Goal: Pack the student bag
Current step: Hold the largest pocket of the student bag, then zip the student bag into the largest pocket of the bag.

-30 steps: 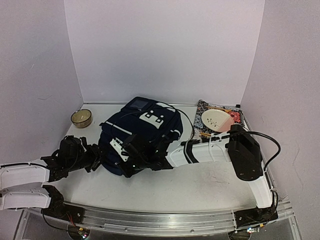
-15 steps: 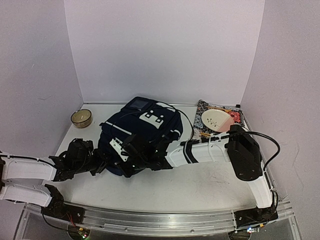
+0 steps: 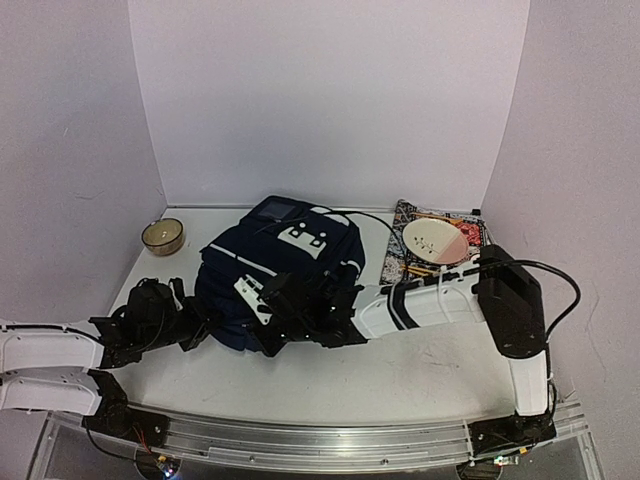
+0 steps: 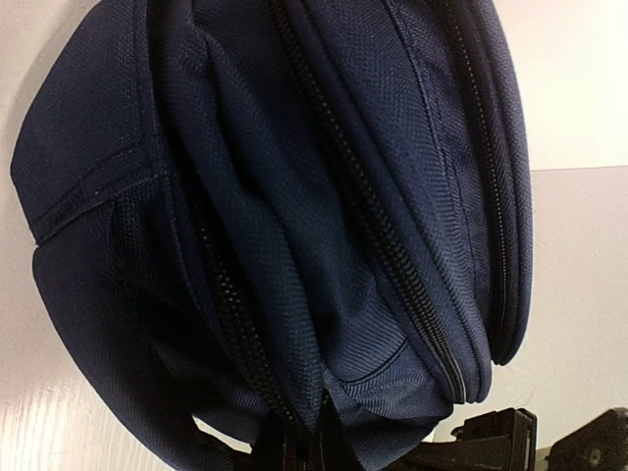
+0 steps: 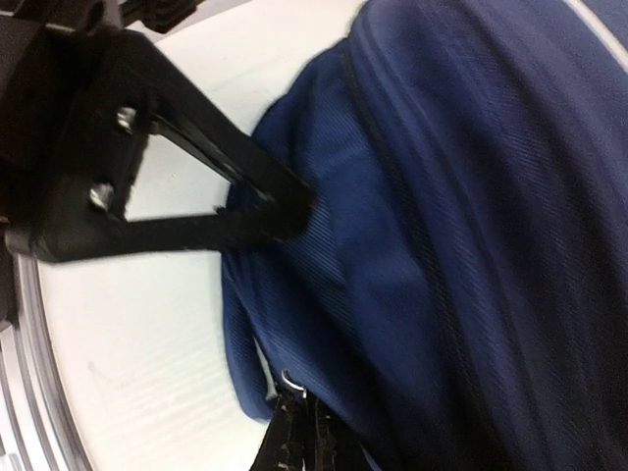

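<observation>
Student bag (image 3: 290, 262) lies flat on table (image 3: 430, 372). Right gripper (image 5: 287, 208) pinches zipper pull at its near edge. Left gripper (image 4: 299, 446) seemingly clamped at its zipper there. Hold fabric taut, draw zipper along track, no jerks.

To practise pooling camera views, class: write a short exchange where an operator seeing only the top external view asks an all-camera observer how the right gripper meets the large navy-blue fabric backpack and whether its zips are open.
Operator: From above, the arms cover the near end of the navy-blue fabric backpack. Has the right gripper got hold of it?
Observer: Yes. The right wrist view shows its two black fingertips closed together on the metal zipper pull.
Operator: Is that end unzipped?
Observer: Not where I can see: in the left wrist view the long zip is shut along its whole visible run.
</observation>
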`<state>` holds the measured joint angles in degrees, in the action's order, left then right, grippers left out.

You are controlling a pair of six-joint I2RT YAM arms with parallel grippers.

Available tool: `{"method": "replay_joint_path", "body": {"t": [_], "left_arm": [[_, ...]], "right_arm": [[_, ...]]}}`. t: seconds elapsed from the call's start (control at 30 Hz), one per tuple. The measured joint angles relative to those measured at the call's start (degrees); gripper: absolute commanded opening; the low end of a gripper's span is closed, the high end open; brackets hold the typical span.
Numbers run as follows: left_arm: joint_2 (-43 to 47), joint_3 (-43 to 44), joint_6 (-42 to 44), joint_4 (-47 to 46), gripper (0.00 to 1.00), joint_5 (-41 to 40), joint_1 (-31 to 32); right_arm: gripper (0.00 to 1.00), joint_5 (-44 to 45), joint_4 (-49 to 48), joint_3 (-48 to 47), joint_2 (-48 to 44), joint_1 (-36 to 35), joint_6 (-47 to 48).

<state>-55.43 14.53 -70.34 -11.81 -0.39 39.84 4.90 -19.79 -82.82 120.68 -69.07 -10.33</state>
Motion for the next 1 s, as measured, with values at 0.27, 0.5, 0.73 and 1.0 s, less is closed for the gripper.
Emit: {"method": "replay_joint_path", "body": {"t": [0.27, 0.5, 0.73, 1.0], "left_arm": [[3.5, 1.4, 1.5, 4.6, 0.00, -1.5, 0.5], [6.7, 2.0, 3.0, 11.1, 0.00, -5.5, -0.1], [9.4, 2.0, 4.1, 15.0, 0.00, -6.5, -0.2], [9.0, 2.4, 5.7, 16.2, 0.26, -5.9, -0.3]], "right_arm": [[0.00, -1.1, -2.6, 9.6, -6.4, 3.8, -0.5], [0.00, 1.4, 0.6, 14.1, -7.9, 11.6, -1.9], [0.00, 3.1, 2.3, 16.5, -7.9, 17.3, -4.6], [0.26, 1.5, 1.6, 18.7, -9.8, 17.8, -6.3]]}}
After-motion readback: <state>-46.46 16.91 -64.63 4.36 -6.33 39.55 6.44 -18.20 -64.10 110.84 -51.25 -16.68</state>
